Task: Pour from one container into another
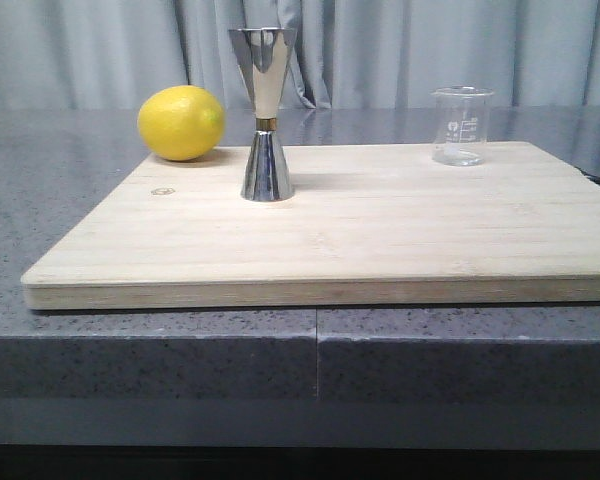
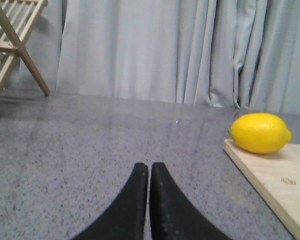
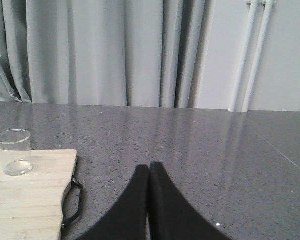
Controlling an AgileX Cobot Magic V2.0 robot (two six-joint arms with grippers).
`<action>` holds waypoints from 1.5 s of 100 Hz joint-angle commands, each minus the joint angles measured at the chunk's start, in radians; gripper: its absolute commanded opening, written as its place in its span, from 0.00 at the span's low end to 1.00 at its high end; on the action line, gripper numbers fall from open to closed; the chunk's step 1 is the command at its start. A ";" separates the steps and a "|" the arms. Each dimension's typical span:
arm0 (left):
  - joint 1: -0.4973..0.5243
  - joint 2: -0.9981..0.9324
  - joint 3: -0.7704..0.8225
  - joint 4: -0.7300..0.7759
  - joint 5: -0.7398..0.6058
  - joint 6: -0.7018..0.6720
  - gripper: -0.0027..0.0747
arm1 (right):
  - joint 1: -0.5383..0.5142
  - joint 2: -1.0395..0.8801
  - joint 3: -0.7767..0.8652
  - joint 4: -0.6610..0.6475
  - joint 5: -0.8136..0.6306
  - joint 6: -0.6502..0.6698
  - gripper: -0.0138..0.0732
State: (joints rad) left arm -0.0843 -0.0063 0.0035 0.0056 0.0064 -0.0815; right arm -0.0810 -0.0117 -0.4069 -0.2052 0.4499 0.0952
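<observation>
A small clear glass beaker [image 1: 462, 125] with white marks stands upright at the back right of the wooden cutting board [image 1: 360, 235]. The right wrist view also shows the beaker [image 3: 14, 152], on the board's corner. A shiny steel hourglass jigger [image 1: 265, 112] with a gold band stands upright at the board's back left part. My left gripper [image 2: 149, 167] is shut and empty over the grey counter, left of the board. Right of the board, my right gripper [image 3: 150, 167] is shut too, holding nothing. Neither gripper shows in the front view.
A yellow lemon [image 1: 181, 122] rests at the board's back left corner, beside the jigger; the left wrist view shows the lemon [image 2: 260, 132] too. A black handle [image 3: 74, 202] hangs off the board's right edge. A wooden rack [image 2: 12, 47] stands at the far left. Grey curtains hang behind the counter.
</observation>
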 commanded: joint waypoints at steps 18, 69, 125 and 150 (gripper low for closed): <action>-0.012 -0.022 0.023 -0.006 -0.020 0.013 0.01 | -0.004 0.001 -0.020 -0.008 -0.074 -0.009 0.08; -0.012 -0.022 0.023 -0.006 -0.020 0.013 0.01 | -0.004 0.001 -0.020 -0.008 -0.074 -0.009 0.08; -0.012 -0.022 0.023 -0.006 -0.020 0.013 0.01 | -0.004 0.001 -0.004 -0.008 -0.078 -0.009 0.08; -0.012 -0.022 0.023 -0.006 -0.020 0.013 0.01 | -0.004 0.001 0.113 0.164 -0.147 -0.009 0.08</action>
State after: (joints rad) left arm -0.0896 -0.0063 0.0035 0.0000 0.0584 -0.0669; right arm -0.0810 -0.0117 -0.3206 -0.1065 0.4209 0.0952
